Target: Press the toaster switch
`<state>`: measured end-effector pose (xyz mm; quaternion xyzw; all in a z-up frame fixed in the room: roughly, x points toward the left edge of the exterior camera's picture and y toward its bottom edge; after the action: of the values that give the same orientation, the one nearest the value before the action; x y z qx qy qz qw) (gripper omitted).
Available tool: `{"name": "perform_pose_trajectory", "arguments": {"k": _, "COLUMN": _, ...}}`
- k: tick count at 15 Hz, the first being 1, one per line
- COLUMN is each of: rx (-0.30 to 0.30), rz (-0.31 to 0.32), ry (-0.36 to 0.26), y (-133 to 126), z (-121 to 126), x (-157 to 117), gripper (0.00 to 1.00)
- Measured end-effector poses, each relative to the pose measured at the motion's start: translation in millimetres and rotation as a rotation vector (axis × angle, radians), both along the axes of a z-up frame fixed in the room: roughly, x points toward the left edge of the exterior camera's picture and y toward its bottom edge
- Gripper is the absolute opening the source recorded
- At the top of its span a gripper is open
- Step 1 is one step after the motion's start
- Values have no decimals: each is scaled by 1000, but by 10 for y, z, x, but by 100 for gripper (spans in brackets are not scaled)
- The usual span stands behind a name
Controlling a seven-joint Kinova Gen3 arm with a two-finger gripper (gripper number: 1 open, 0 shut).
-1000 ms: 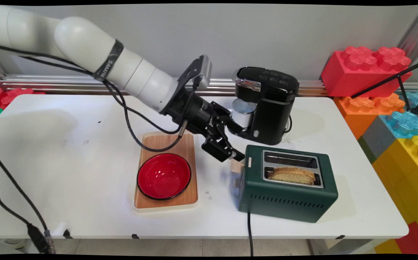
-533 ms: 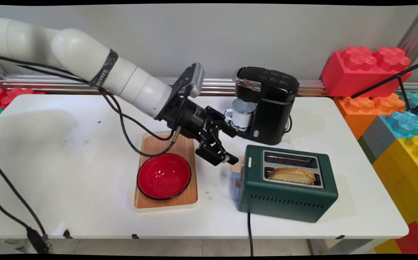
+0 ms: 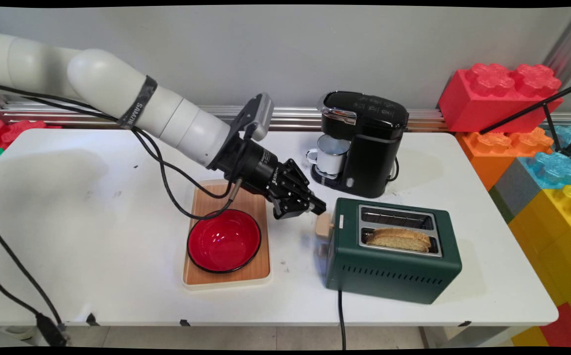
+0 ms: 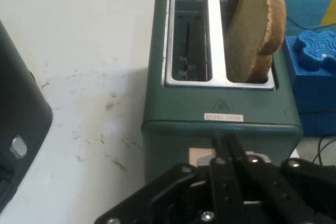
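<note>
Matt green toaster (image 3: 393, 254) — shiny metal top; glossy bowl (image 3: 224, 240) — wooden tray (image 3: 226, 231).

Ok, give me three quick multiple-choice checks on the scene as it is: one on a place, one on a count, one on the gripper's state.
1. The red bowl sits on:
A. the wooden tray
B. the green toaster
C. the bare table

2. Toaster slots holding bread:
A. none
B. one
C. two

3. The gripper is:
A. wide open
B. shut on the mug
C. shut, at the toaster lever

Answers:
1 A, the tray shows round it.
2 B, the far slot is empty.
3 C, the fingers meet in the hand view.
</note>
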<state>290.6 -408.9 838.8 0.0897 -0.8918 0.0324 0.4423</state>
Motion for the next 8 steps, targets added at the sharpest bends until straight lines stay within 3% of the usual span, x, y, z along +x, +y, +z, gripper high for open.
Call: {"name": "perform_pose_trajectory", "arguments": {"k": 8, "rx": 6, "rz": -3, "ry": 14, "y": 27, "z": -97, "x": 15, "gripper": 0}}
